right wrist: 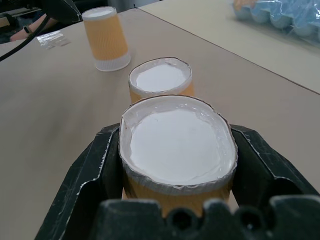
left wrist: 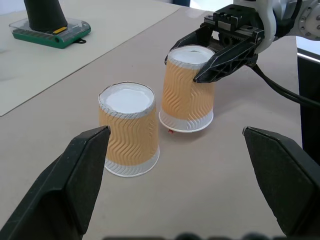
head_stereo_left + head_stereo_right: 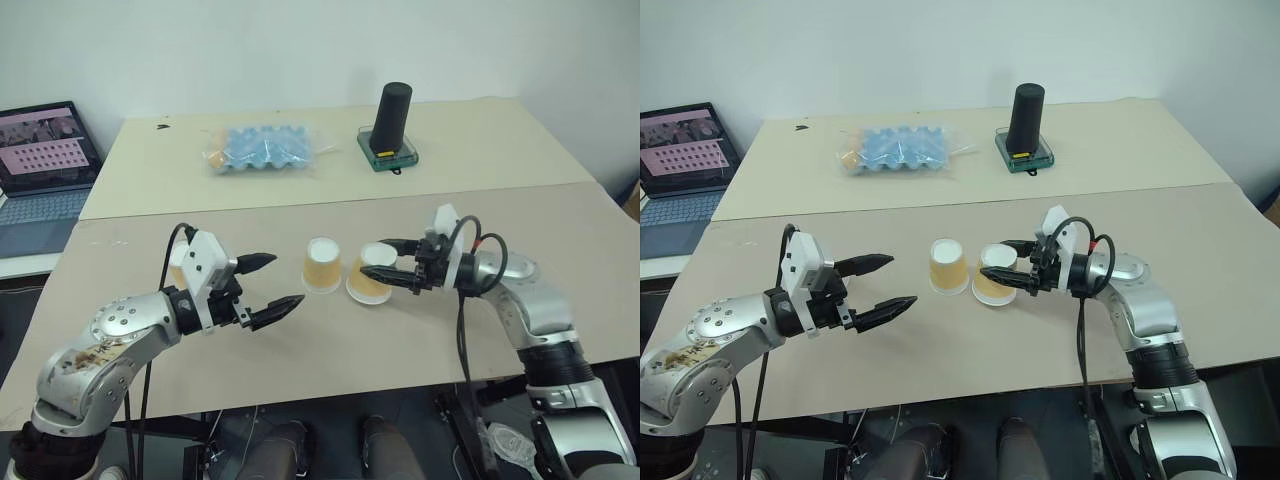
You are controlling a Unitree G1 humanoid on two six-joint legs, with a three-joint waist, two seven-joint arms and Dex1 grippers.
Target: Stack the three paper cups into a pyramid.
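The right end effector is clamped on one paper cup just at 3 o'clock of the second cup on the tabletop, the left end effector stands apart, so base building seems in hand and next needs a gentle release

The setting was judged to be a robotics lab or test room. Two plain beige tables were pushed together against a bare white wall. An open laptop was seen beside them, its screen lit with a pink grid, and loose cables were left trailing under the table edge.
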